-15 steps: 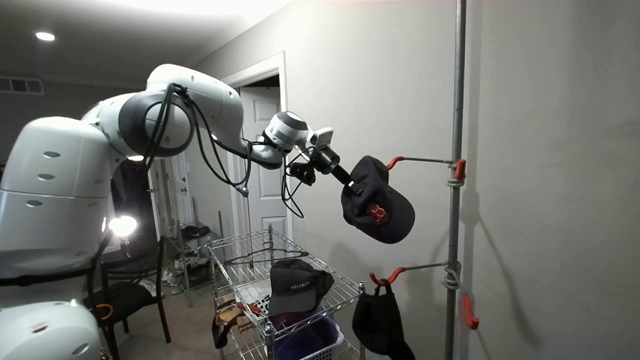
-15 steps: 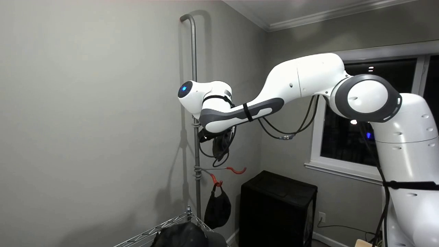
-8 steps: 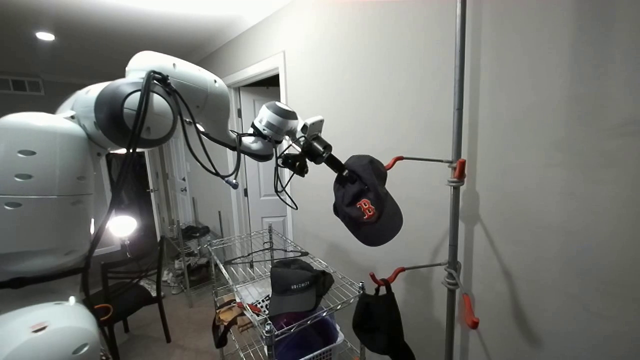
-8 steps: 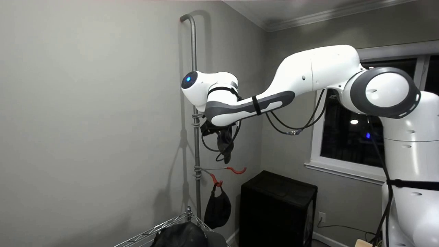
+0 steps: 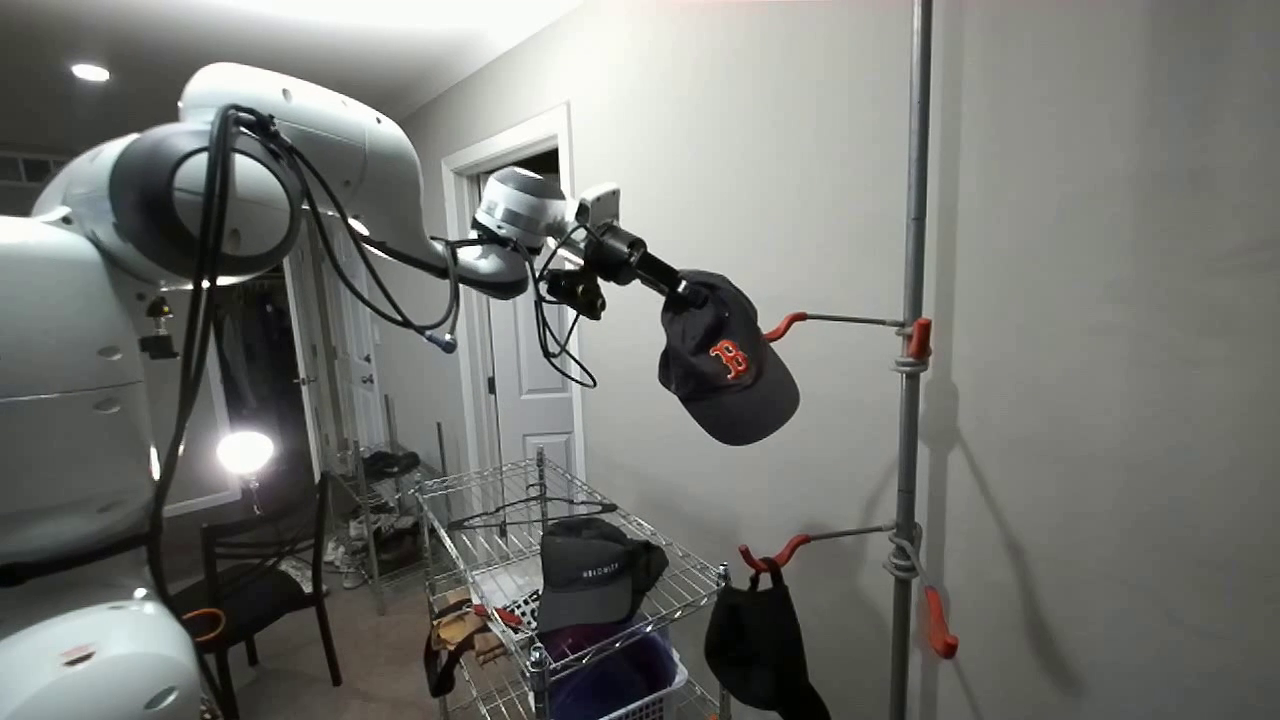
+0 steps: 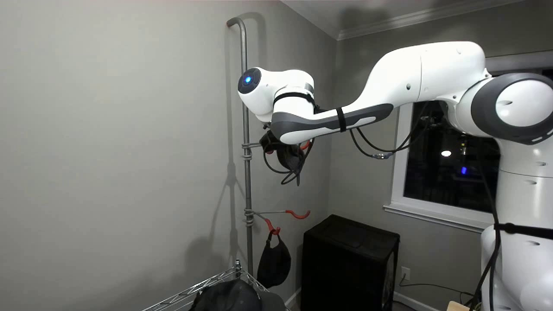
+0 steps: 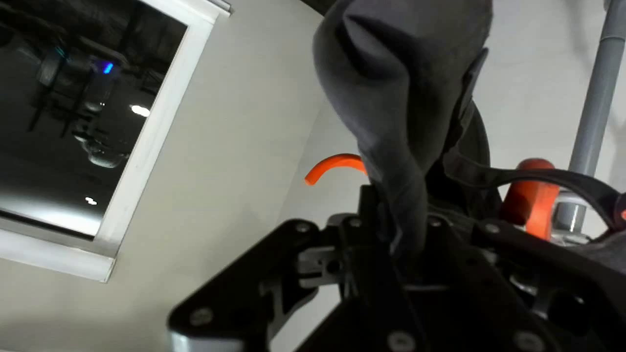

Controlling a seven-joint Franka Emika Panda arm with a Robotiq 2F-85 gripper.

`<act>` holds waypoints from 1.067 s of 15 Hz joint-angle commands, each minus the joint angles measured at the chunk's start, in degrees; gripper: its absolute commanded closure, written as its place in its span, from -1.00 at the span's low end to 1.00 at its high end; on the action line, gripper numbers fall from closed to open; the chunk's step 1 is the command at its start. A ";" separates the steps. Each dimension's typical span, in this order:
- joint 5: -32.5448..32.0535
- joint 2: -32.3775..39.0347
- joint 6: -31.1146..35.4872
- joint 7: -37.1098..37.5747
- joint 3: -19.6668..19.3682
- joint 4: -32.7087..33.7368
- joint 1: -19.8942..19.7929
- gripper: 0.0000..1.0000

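Between the tips of the gripper (image 5: 691, 293), a dark cap (image 5: 712, 335) is pinched tight. It hangs down and away from the gripper, its brim (image 5: 748, 408) lowest. Just beside it is a red hook (image 5: 785, 326); I cannot tell if they touch. Past that stands a gray pole (image 5: 908, 440). A black cap (image 5: 758, 640) hangs on a lower hook (image 5: 790, 547); a gray cap (image 5: 590, 575) sits near the edge of a wire shelf (image 5: 538, 658).

Dark cap (image 5: 704, 345) (its B (image 5: 729, 359) orange-red), grey pole (image 5: 914, 220).
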 commanded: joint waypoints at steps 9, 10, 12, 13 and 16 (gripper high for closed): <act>12.10 -8.68 8.47 -10.19 4.45 -6.73 -1.23 0.89; 14.87 -8.88 9.18 -12.20 4.47 -6.83 -1.31 0.89; 20.14 -8.97 9.83 -17.03 4.42 -6.68 -1.47 0.89; 22.76 -8.82 9.53 -19.48 4.45 -6.34 -1.51 0.89; 29.80 -6.89 8.43 -26.11 4.56 -4.99 -1.71 0.89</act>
